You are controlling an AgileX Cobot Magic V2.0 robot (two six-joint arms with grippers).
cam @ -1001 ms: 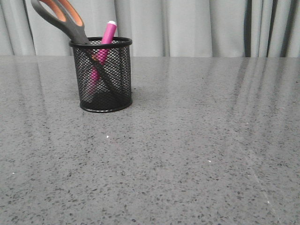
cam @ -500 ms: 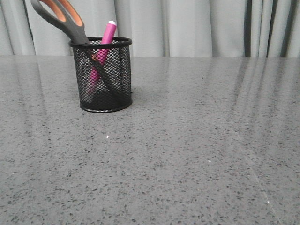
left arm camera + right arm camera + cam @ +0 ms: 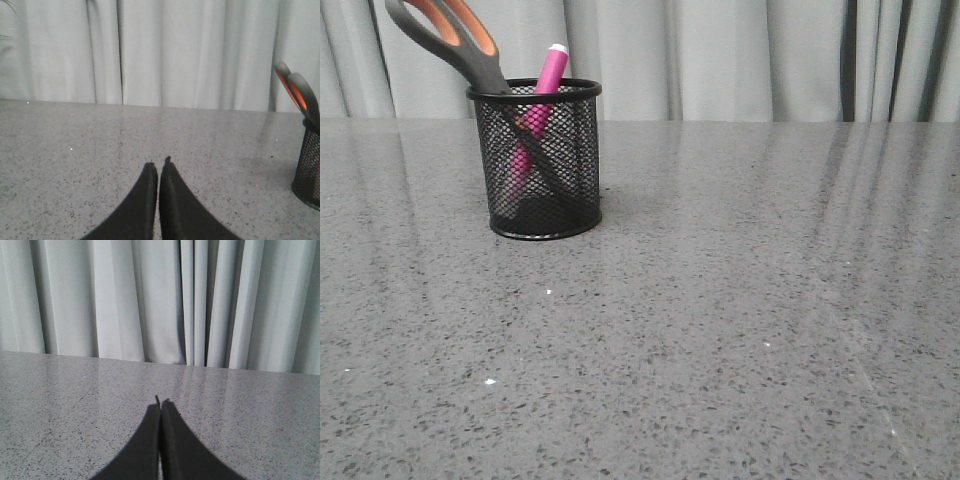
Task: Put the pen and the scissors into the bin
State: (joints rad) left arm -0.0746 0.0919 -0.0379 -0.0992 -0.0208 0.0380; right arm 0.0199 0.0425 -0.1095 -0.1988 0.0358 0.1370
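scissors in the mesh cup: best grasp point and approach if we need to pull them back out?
Grip the scissors by the handle loops, the only part above the bin rim. They lean toward the robot's left, blades down inside beside the pen, so probably come from above-left and lift along that tilt.

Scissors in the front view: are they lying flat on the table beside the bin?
No, the scissors stand blades-down inside the bin, handles sticking out above its rim next to the pen.

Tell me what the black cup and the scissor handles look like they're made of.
The black cylindrical mesh cup looks like painted wire metal: see-through grid, solid rim. The grey-and-orange scissor handles look like matte plastic, the orange lining possibly rubbery.
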